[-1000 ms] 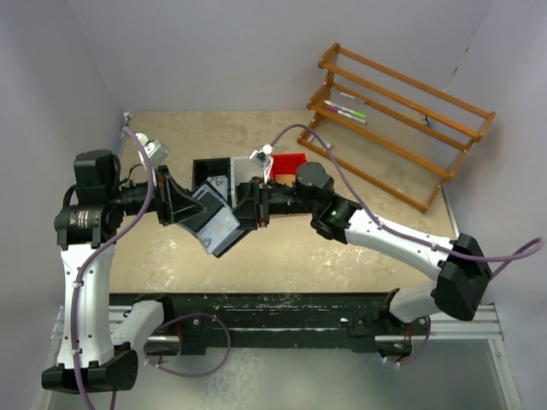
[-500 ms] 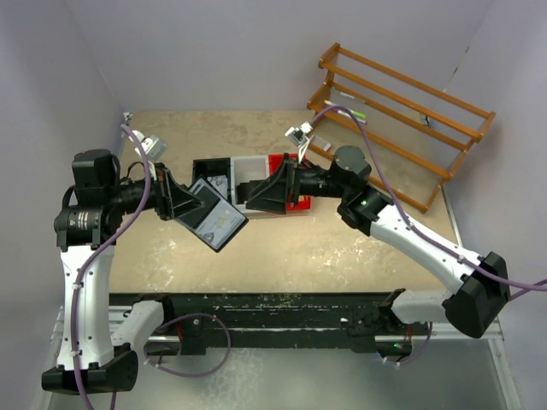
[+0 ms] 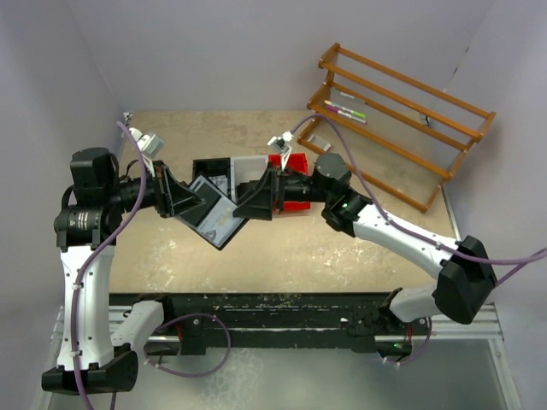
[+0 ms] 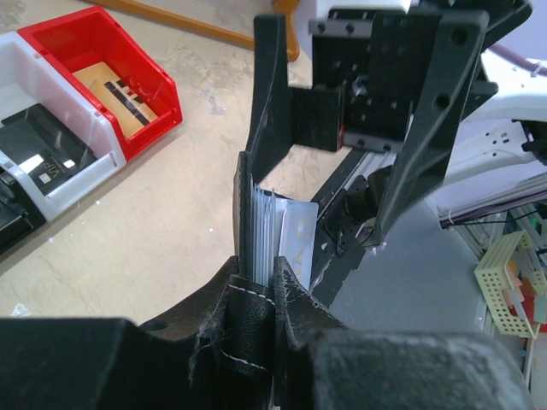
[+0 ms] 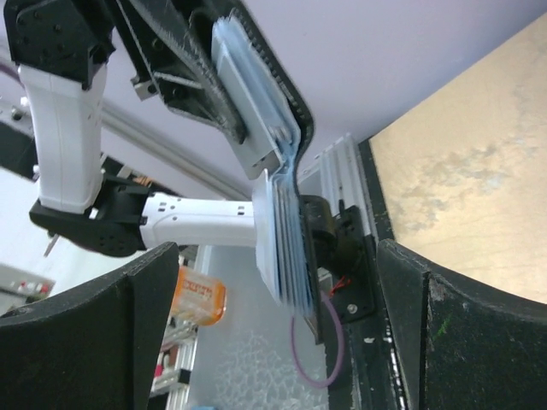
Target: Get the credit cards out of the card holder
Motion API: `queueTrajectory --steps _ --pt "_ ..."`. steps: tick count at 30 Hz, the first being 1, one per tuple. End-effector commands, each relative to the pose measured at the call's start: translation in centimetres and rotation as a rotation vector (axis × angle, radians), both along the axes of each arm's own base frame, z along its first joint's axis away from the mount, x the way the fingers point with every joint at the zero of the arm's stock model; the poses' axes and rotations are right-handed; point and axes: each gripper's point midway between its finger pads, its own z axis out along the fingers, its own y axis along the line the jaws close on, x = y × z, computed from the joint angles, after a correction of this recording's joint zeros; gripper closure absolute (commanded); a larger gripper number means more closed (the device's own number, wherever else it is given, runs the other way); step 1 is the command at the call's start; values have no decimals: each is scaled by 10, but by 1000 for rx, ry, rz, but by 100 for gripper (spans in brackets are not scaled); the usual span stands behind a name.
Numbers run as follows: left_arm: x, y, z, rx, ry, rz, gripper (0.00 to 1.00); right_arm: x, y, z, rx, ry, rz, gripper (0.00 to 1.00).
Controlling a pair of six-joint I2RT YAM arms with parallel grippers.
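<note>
Credit cards sit stacked in the card holder, which the left gripper pinches aloft over the middle of the table; right gripper, spread wide, flanks them, so the pull looks not yet made.

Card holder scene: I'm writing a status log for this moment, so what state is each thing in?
card holder, held up in the air, clamped by the left gripper
credit cards, stacked in the card holder, upper edges sticking out
left gripper, shut on the card holder
right gripper, open, fingers either side of the credit cards, not gripping
red bin, holding a tan card
</note>
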Motion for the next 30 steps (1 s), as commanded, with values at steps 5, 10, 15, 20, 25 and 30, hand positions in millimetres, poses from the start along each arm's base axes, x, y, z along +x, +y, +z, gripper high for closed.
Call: queueTrajectory --steps 5,10,15,20,25,30 --pt "-3 -11 22 -112 -1 -59 100 -40 34 27 163 -45 176 22" --pt "-6 -14 19 -155 38 -91 100 -52 28 26 212 -13 227 75" --pt "-6 -15 0 -156 79 -136 51 -62 22 30 187 -39 281 100" --pt "-13 -18 -8 -185 126 -224 43 -65 19 15 21 -99 322 100" --pt "-24 -21 -5 -240 141 -317 44 -60 15 -1 -108 -127 328 100" --pt "-38 -22 -1 -291 150 -393 53 -56 17 -4 -137 -148 355 100"
